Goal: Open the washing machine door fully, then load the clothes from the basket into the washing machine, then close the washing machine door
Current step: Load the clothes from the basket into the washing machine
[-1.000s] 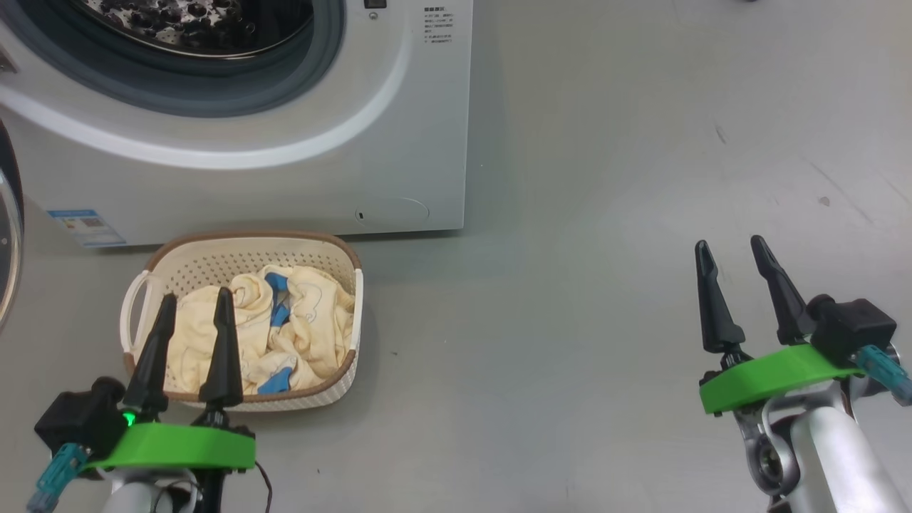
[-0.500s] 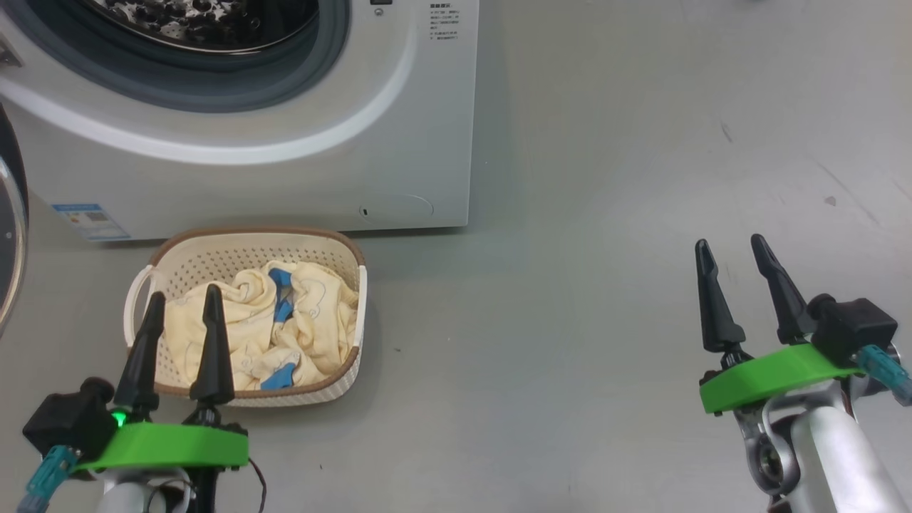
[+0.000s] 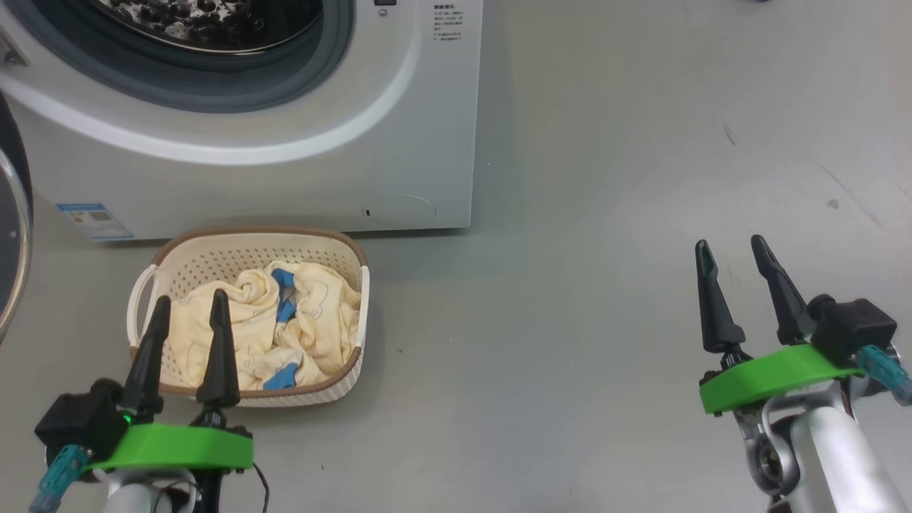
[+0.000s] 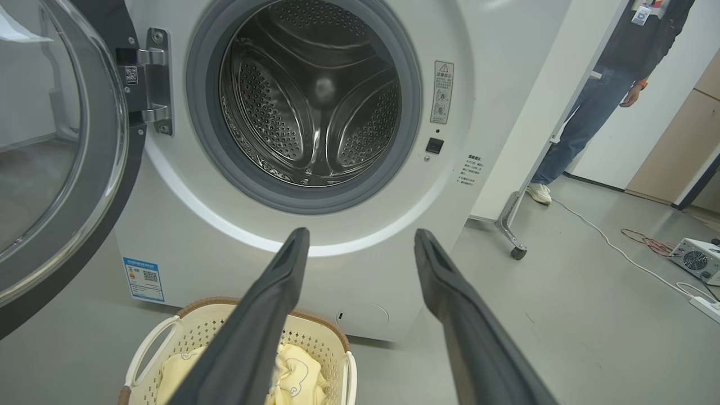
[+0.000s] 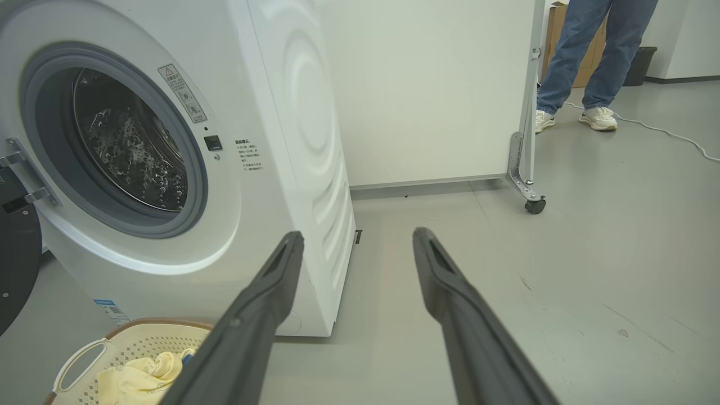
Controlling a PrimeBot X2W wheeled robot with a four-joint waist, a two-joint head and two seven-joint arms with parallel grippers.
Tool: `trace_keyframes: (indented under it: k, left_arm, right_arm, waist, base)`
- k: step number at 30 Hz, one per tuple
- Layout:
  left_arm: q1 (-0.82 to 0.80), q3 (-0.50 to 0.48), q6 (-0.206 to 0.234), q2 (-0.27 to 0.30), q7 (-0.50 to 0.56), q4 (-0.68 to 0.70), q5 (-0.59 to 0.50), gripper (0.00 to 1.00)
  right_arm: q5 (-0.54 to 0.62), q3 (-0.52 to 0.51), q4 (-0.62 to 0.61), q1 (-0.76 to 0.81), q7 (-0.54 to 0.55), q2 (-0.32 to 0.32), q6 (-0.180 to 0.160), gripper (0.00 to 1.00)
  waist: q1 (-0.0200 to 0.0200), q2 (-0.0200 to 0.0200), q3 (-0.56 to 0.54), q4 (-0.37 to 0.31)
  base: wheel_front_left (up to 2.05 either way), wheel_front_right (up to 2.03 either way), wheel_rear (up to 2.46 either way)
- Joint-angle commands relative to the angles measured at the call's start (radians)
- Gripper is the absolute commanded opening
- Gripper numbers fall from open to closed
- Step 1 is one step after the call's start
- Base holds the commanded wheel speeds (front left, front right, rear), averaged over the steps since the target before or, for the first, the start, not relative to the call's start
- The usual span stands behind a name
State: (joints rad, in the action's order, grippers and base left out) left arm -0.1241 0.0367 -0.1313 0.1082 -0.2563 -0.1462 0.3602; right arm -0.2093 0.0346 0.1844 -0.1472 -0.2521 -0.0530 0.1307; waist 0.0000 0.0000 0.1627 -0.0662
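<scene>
The white washing machine stands at the top left with its steel drum bare. Its black-ringed glass door is swung wide open to the left. On the floor in front sits the cream basket, holding the pale yellow clothes with blue patches. My left gripper is open and empty, its tips over the basket's near left side. My right gripper is open and empty above bare floor far to the right.
A person in jeans stands beyond a wheeled white partition to the machine's right. A cable and a small grey box lie on the floor at the far right. Grey floor stretches between basket and right gripper.
The head view has shifted slightly, sliding the machine and basket rightward. My left gripper shifted slightly left, then came back right a little. The right gripper has kept its place.
</scene>
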Motion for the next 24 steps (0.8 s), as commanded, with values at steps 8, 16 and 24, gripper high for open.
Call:
trace_keyframes:
  k: [8,16,24]
  left_arm:
    - [-0.035,-0.033,0.001,0.007,-0.006,0.014,-0.012,1.00]
    - [-0.031,-0.043,0.001,-0.002,-0.006,0.008,-0.019,1.00]
    - [-0.038,-0.011,0.001,0.002,-0.006,-0.004,0.062,1.00]
  right_arm:
    - [0.011,0.017,-0.016,-0.016,-0.010,0.003,0.000,1.00]
    - [0.015,0.019,-0.012,-0.015,-0.010,0.003,0.000,1.00]
    - [0.018,0.021,-0.010,-0.020,-0.010,0.003,0.000,1.00]
  waist:
    - [0.0000,0.0000,-0.012,0.004]
    - [0.0000,0.0000,-0.015,0.004]
    - [0.0000,0.0000,-0.008,0.006]
  base:
    - [0.00,0.00,0.00]
    - [0.00,0.00,0.00]
    - [0.03,-0.03,0.00]
